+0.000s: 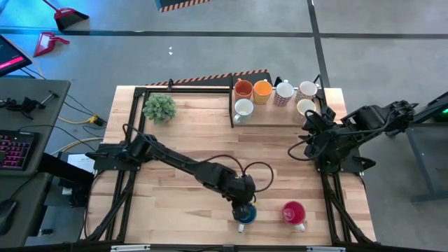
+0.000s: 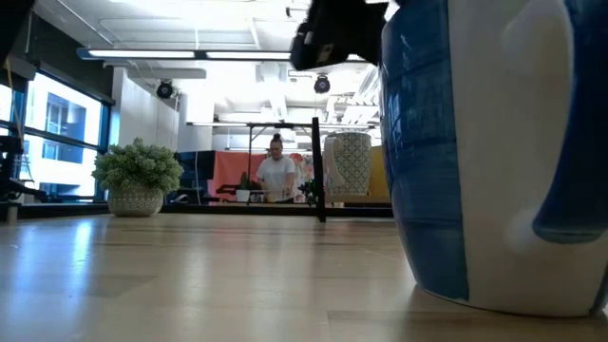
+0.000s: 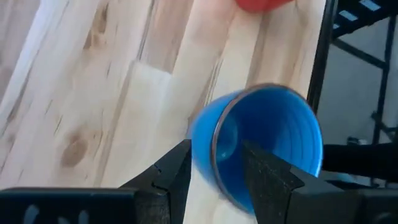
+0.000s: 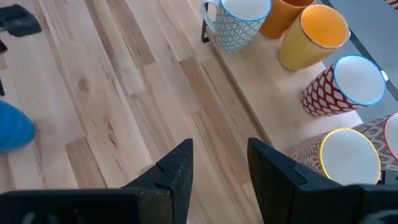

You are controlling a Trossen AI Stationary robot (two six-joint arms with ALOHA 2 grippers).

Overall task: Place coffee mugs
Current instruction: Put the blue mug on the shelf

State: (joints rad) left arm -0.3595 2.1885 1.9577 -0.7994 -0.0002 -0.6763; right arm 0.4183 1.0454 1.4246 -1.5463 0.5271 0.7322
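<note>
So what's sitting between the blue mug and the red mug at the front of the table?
Nothing: bare wood separates the blue mug from the red mug, as the high view shows.

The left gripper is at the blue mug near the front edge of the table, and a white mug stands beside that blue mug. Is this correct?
Not quite. The mug beside the blue mug is red, not white; the high view shows this. The white mugs stand at the far side of the table with the orange ones. The rest is right: the left gripper is at the blue mug near the front edge.
</note>
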